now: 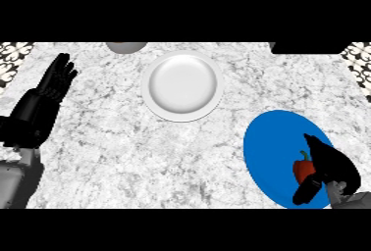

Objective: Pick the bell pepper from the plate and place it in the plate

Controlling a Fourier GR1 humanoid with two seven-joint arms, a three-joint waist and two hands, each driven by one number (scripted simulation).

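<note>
So the biggest thing here is the grey-and-white speckled marble-look counter top (145, 157), filling pretty much the whole head view. On it, towards the right and low down, sits a round bright blue plate (272, 147), and further up near the middle there's a round glossy white plate (182, 86), well apart from the blue one and with nothing on it.

The robot's left hand (56, 78), black, shows at the left side with its fingers straight and pointing up, just resting there, nowhere near either plate. Its grey forearm comes in from the lower left corner.

The right hand (330, 164), also black, is over the right part of the blue plate with the fingers and thumb still open on either side of the small red bell pepper with a green stem (303, 167). So it's about to grip the pepper, which is partly hidden behind the hand and is over the blue plate; can't tell whether it's touching the plate or lifted a bit.

Up at the top edge there's a small greyish rounded object (127, 46), cut off, can't tell what it is.
</note>
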